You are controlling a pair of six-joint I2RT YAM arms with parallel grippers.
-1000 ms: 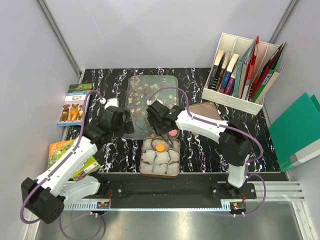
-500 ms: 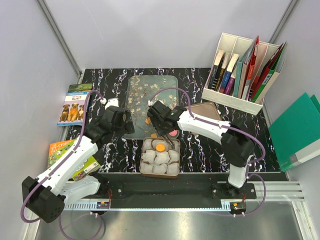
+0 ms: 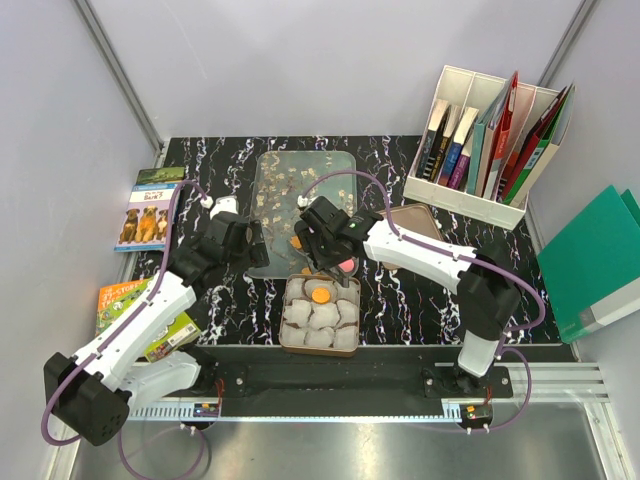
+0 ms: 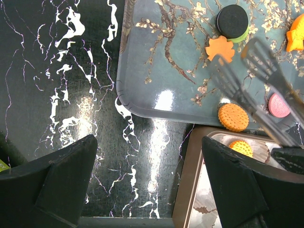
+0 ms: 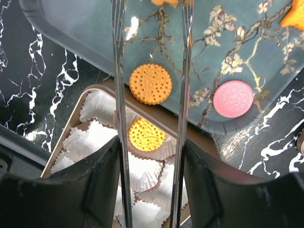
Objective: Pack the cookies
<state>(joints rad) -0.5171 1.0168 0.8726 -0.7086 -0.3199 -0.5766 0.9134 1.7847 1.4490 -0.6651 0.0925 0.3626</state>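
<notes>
Right tool [image 5: 152, 9] shifted — orange cookie [image 5: 150, 84] between tines (seemingly untouched).

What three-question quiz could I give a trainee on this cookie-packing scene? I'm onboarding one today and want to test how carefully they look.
1. True or false: the pink cookie lies inside the tin.
2. How many cookies sit in the paper cups? A) none B) one C) three
3. Fill in: the black cookie lies on top of a ___ one.

Key
1. False: it lies on the tray, near its edge.
2. B: a single orange cookie.
3. Green: the green cookie peeks out from under it.
</notes>
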